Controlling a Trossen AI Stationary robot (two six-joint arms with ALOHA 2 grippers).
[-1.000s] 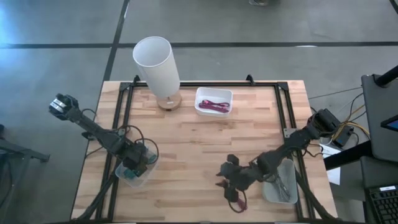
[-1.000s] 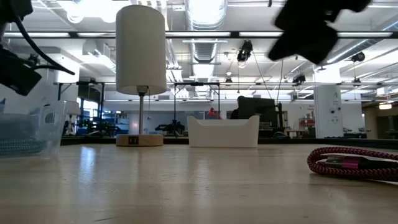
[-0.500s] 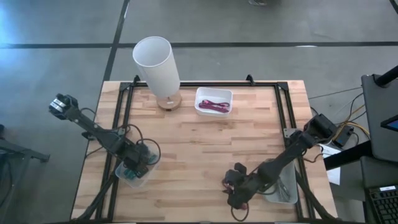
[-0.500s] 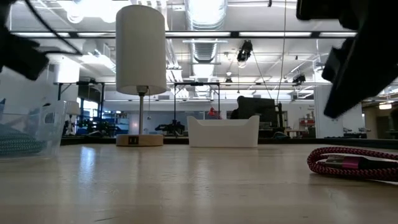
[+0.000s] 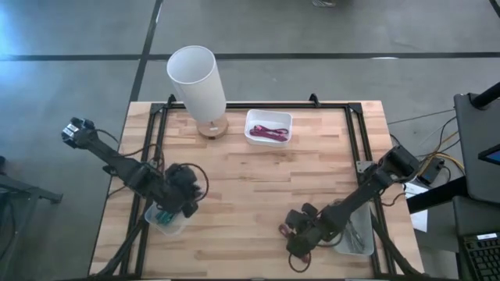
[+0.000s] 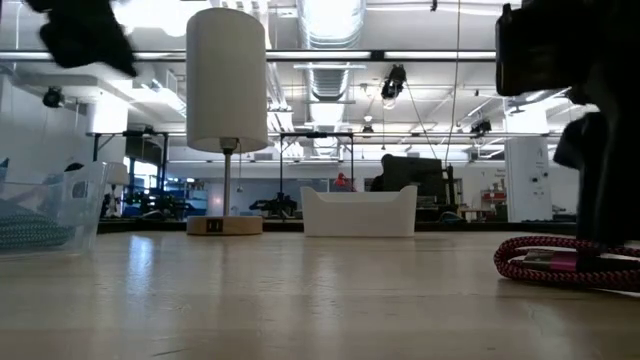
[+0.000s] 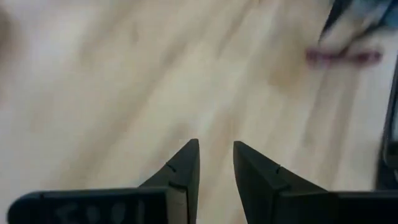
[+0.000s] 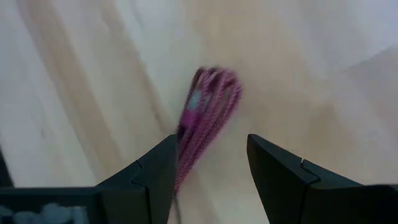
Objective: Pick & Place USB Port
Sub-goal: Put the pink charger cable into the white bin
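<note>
A coiled magenta USB cable lies flat on the wooden table near its front edge. My right gripper hangs open just above it, pointing steeply down. One finger stands on each side of the coil's near end, and I see no touch. In the high view the right gripper hides most of the cable. My left gripper is open by a narrow gap with nothing in it. It is raised over bare wood beside a clear tub that holds a teal cable.
A white lamp stands at the back left on its round wooden base. Beside it is a white tray holding magenta cables. A grey tray sits at the front right. Black frame rails run along the table's edges.
My left gripper has risen out of the clear tub and shifted a little toward the table's middle, turning as it went. My right gripper has moved toward the table's near edge and come down over the coiled magenta cable, which has stayed where it was.
</note>
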